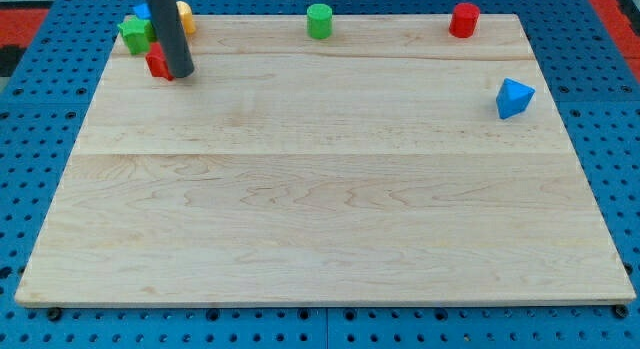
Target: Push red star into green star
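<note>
my tip (180,75) touches the red star (157,62) just beside the green star (134,33); no pincer shows.

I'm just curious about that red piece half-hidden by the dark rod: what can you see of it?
The red star is a small, glossy red block lying flat on the wooden board near the view's top-left corner. My tip sits at its right side and the rod hides part of it. The green star lies just above-left, apparently touching it.
</note>
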Action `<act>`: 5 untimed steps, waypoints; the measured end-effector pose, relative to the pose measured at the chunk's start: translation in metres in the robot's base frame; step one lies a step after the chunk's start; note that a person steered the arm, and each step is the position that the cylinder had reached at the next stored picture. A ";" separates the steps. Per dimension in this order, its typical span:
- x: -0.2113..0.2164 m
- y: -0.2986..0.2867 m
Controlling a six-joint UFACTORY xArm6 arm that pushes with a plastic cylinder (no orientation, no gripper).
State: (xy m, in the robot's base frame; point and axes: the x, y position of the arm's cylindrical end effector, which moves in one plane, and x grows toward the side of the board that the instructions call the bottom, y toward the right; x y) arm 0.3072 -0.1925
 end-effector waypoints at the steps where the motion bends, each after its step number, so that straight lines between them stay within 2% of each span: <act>1: 0.000 -0.028; 3: 0.000 -0.080; 5: 0.000 -0.103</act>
